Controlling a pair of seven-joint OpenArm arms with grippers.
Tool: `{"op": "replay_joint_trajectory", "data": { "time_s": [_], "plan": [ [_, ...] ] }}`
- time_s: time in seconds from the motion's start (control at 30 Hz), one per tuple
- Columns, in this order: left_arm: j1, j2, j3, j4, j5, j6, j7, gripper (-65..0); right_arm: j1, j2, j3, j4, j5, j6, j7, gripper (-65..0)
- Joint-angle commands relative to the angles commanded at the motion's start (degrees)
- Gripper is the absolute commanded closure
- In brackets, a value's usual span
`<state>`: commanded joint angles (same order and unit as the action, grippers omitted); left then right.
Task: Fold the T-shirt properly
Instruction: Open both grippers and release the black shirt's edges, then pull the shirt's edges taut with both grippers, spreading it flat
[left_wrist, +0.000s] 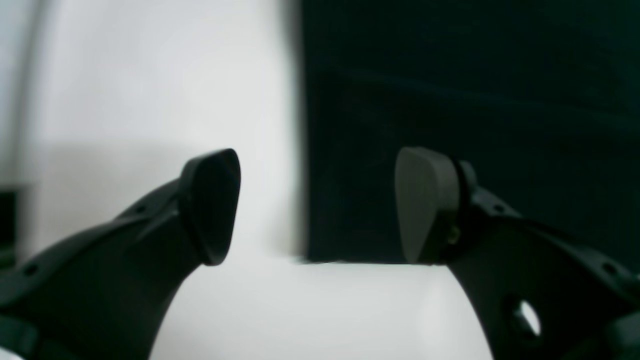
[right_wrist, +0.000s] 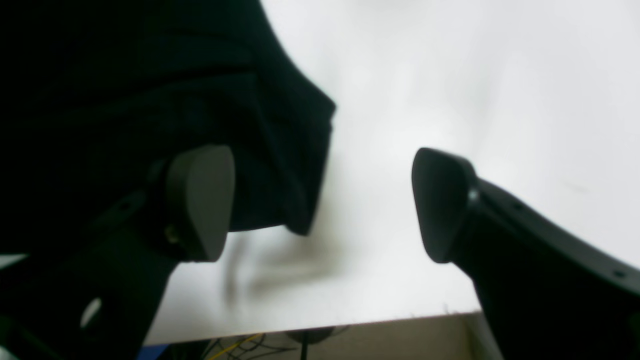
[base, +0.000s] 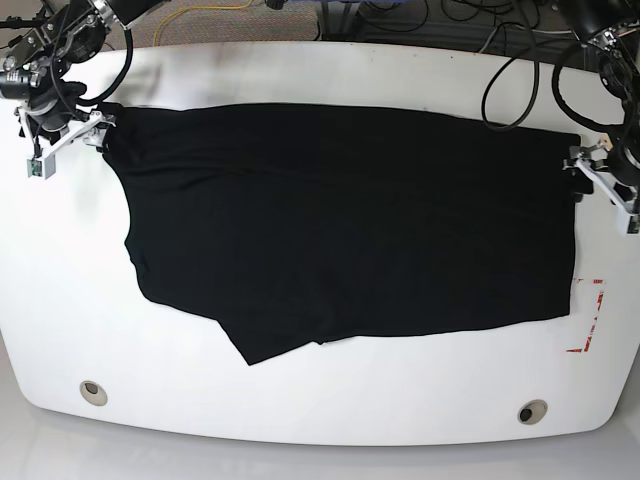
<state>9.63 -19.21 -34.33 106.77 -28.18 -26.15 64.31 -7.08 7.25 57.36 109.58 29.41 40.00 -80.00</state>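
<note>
The black T-shirt (base: 350, 230) lies spread flat across the white table (base: 330, 400), with one flap sticking out at its near left. My right gripper (base: 98, 135) is at the shirt's far left corner. In the right wrist view this gripper (right_wrist: 320, 202) is open, with the cloth (right_wrist: 150, 100) reaching down between its fingers. My left gripper (base: 578, 172) is at the shirt's far right corner. The left wrist view shows it (left_wrist: 317, 205) open and straddling the side edge of the cloth (left_wrist: 450, 125). Neither holds anything.
Red tape marks (base: 590, 320) sit on the table to the right of the shirt. Two round holes (base: 92, 391) (base: 533, 411) lie near the front edge. Cables (base: 500, 60) run behind the table's far edge, and the table edge (right_wrist: 300, 325) is close under my right gripper.
</note>
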Motion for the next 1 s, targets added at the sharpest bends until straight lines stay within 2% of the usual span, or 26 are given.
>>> {"op": "replay_joint_trajectory", "data": {
  "time_s": [0.13, 0.2, 0.37, 0.6, 0.7, 0.8, 1.0],
  "plan": [
    [1.58, 0.44, 2.2, 0.0, 2.55, 0.0, -3.16, -45.1, 0.0, 0.0, -0.09, -3.78, 0.97, 0.0, 0.0, -53.1],
    [1.67, 1.49, 3.6, -0.44, 6.59, 0.0, -4.4, -45.1, 0.18, 0.0, -0.09, -6.42, 0.97, 0.0, 0.0, -53.1],
    [1.67, 2.81, 3.6, -3.08, 11.87, -0.26, -7.47, -45.1, 0.26, 0.09, -0.35, -10.02, 1.05, 0.0, 2.15, -53.1],
    [1.93, 2.46, 2.99, -7.74, 12.48, -0.26, -9.49, -45.0, 1.58, 0.53, -2.9, -13.45, 0.62, 0.0, 2.33, -53.1],
    [2.02, 2.46, 1.23, -8.44, 12.57, -0.26, -10.11, -42.6, 1.76, 0.26, -2.99, -13.63, 0.53, 0.0, 2.33, -53.1],
    [2.02, 2.46, 0.7, -9.67, 12.57, -0.35, -10.11, -40.4, 1.85, 0.18, -3.08, -13.63, 0.53, 0.0, 2.33, -53.1],
    [1.76, 2.46, 0.7, -13.71, 12.4, -0.35, -10.11, -40.1, 1.85, 0.09, -4.13, -13.63, 0.53, 0.0, 2.59, -53.1]
  ]
}}
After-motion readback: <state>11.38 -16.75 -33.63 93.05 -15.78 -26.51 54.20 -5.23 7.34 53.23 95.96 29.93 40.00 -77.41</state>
